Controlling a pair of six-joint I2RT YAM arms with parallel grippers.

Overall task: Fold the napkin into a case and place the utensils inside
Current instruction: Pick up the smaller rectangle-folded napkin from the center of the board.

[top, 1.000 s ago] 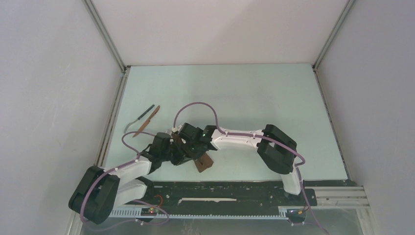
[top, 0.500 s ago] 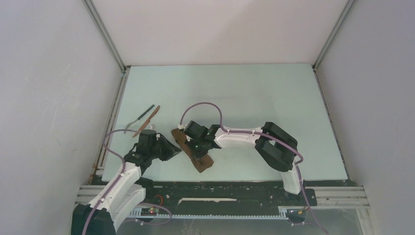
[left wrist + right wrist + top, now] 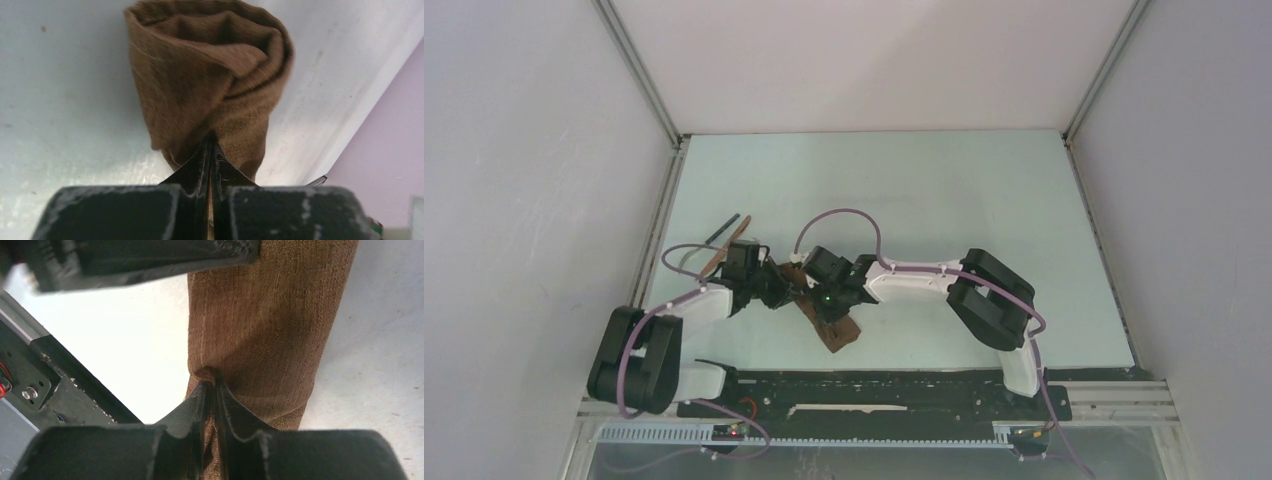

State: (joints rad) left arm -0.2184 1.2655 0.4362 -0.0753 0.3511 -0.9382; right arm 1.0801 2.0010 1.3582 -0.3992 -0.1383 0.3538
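From above, the long folded dark brown cloth napkin [image 3: 841, 335] lies slanted on the pale green surface [image 3: 944, 220], close to the arms. It already looks like a thin case. The left gripper [image 3: 776, 290] is at its far end and the right gripper [image 3: 824, 305] is over its middle. The 2 utensils, a fork with a dark handle [image 3: 724, 228] and a thin reddish-brown knife piece [image 3: 714, 260], lie just beyond the left arm and are not in the cloth yet. In the left wrist view, the left gripper [image 3: 210, 145] is pressed shut, with a bit of the napkin [image 3: 210, 75] pinched at its tips. The cloth curls round at the far end like an open mouth. I think that hole is where the utensils should go, so it must not get squashed. In the right wrist view, the right gripper [image 3: 210, 385] is almost closed, with only a thin crack between its fingers. The napkin [image 3: 260, 315] is bunched up at its tips, so it seems to hold a small fold. The left gripper is the black shape at the top. To do this step well, I think the 2 grippers should pull softly and not tug apart, or the folds could slip open. 1 gripper should hold the case flat while the other lets go slowly.
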